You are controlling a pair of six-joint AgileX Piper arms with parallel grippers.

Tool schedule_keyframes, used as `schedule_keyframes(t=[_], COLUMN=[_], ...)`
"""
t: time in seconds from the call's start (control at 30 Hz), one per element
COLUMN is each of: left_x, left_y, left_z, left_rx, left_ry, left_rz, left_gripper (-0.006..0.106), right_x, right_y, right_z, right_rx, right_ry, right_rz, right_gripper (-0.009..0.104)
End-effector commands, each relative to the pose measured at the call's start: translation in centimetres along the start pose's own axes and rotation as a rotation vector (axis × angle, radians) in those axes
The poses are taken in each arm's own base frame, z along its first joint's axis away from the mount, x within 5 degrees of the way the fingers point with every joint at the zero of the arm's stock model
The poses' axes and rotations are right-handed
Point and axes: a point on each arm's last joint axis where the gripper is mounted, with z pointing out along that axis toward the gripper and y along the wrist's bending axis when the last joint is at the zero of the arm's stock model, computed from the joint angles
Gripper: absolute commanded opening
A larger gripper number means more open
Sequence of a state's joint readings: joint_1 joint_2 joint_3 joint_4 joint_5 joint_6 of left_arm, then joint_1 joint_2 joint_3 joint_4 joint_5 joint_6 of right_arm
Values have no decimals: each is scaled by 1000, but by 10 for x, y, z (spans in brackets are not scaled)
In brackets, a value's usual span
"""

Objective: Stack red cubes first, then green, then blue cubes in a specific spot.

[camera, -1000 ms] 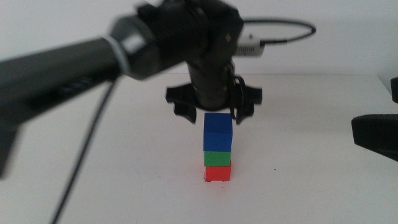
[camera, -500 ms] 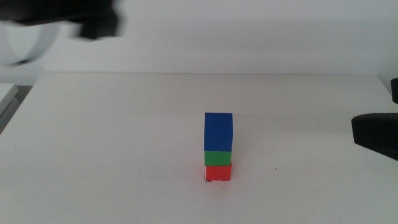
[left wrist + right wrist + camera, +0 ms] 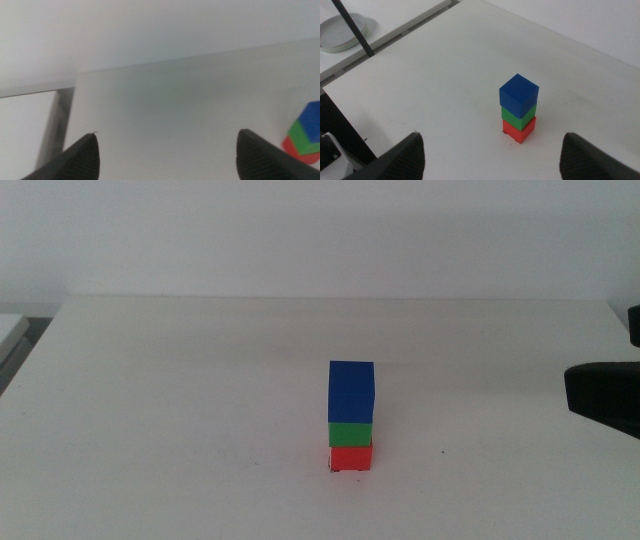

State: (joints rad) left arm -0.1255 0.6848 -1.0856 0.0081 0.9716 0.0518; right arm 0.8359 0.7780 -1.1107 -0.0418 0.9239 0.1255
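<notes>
Gone from the middle view since a second ago: the left arm, which had hung over the stack. Red cube (image 3: pixel 351 457) sits on the table (image 3: pixel 180 400), green cube (image 3: pixel 351 434) on it, blue cube (image 3: pixel 351 391) on top (slightly turned). Left gripper (image 3: pixel 167 155) is spread wide, well apart from the stack. Right gripper (image 3: pixel 492 160) waits at the right edge, likewise wide apart, empty.
</notes>
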Motion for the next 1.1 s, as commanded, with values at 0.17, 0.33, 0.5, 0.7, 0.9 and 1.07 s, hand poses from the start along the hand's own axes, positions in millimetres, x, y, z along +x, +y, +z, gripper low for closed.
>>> schedule_keyframes(t=[0.17,0.33,0.5,0.7,0.9,1.07], left_x=[0,8,35,89,154,188], left_y=[-3,-3,-5,-7,-11,-13], left_z=[-7,4,11,25,42,49], left_rx=[37,32,30,11,6,4], left_ry=[-48,-26,-125,-293,-310,-331], left_rz=[-36,-32,-48,-56,-59,-59], left_gripper=[94,94,94,94,94,94], right_x=[1,1,3,18,101,156], right_y=[0,0,-2,-15,-49,-59], right_z=[0,-1,5,45,58,30], right_rx=[1,2,16,49,259,484], right_ry=[-5,-6,-31,-294,-211,-299], right_rz=[-3,3,-10,37,144,192], right_gripper=[81,81,81,81,81,81])
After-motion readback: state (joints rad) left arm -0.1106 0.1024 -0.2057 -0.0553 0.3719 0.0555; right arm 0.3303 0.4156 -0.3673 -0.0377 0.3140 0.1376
